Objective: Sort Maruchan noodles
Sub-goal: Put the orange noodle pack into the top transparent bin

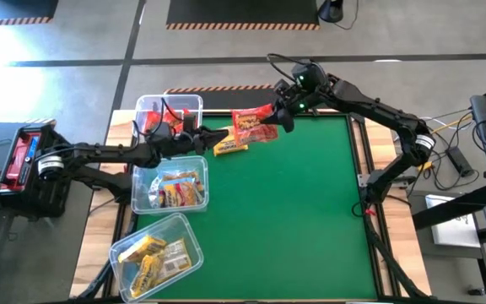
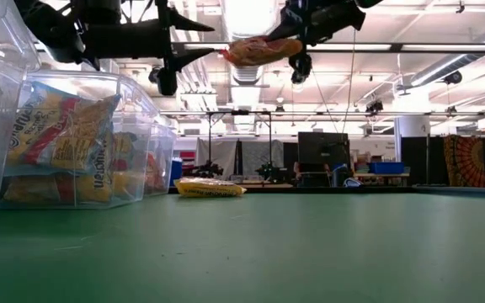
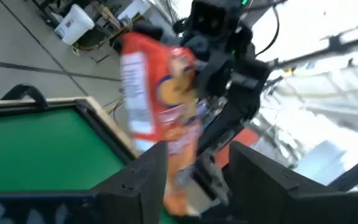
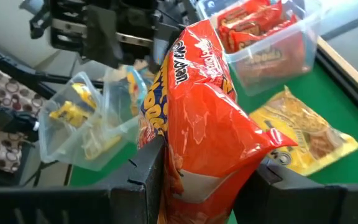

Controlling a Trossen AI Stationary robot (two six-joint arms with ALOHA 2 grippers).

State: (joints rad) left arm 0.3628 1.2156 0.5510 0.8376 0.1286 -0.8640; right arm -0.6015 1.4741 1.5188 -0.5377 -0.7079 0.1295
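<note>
My right gripper (image 1: 282, 115) is shut on an orange Maruchan packet (image 1: 251, 124), high above the table's far edge; the packet also shows in the low view (image 2: 259, 50). My left gripper (image 1: 209, 135) is open at the packet's free end, which shows between its two fingers in the left wrist view (image 3: 179, 180). A yellow packet (image 1: 230, 145) lies flat on the green mat below them. Three clear bins stand at the left: the far one holds red packets (image 1: 163, 114), the middle one orange-and-blue packets (image 1: 171, 190), the near one yellow packets (image 1: 154, 257). My right gripper pinches the orange packet's right-hand end (image 4: 191, 168) between its two fingers, and the wrapper is creased in there. The fingers come roughly level from the table's right. The packet sticks out toward the left arm, about level and clear of the table. My left gripper: I cannot tell whether its fingers (image 3: 145, 180) touch the packet.
The three bins line the mat's left edge, under and beside the left arm. The right two thirds of the green mat (image 1: 310, 211) lies bare. A wooden rim (image 1: 116, 211) borders the mat.
</note>
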